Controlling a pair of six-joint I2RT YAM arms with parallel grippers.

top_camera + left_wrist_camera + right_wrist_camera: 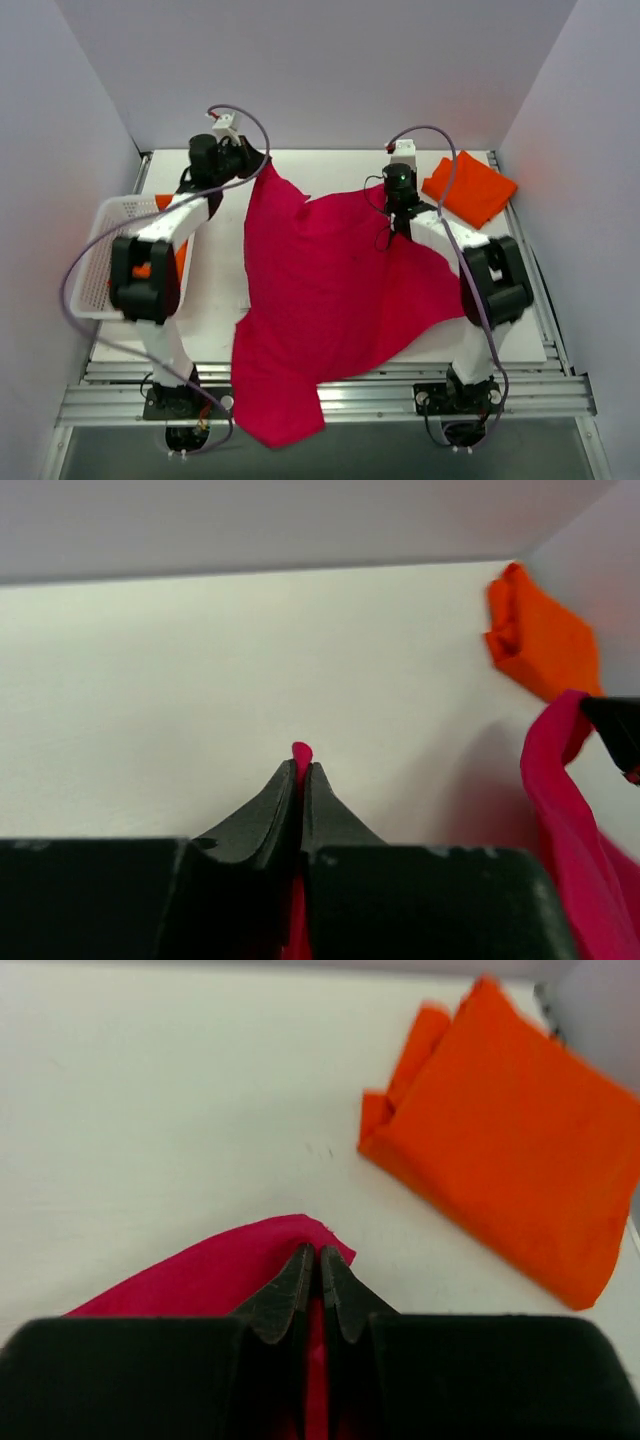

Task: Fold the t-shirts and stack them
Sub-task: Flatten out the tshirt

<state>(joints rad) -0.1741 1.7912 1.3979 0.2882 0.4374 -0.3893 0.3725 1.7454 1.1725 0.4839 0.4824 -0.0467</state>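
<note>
White tabletop [215, 300], pale walls on three sides, and the crimson t-shirt [330, 290] takes up the middle of it. Both arms are on the cloth. Left gripper [301, 770] is clamped tight, fingers pressed together with a sliver of crimson poking out between the tips; that is the shirt's far-left corner, drawn up into a peak towards the back of the table. Right gripper [320, 1260] is pinched closed too, biting a crimson edge at the shirt's far-right side, with the fabric hanging from the fingertips, held up off the white surface. Between the two grips the far edge sags into a shallow dip. From there the shirt spreads down across the table, one wing reaching right under the right arm, and its near-left part spills over the near edge and hangs past the rail. Far-right corner: a folded orange t-shirt [470, 187] lies flat, apart from the crimson one. Left side: a white mesh basket [100, 250] sits under the left arm.
</note>
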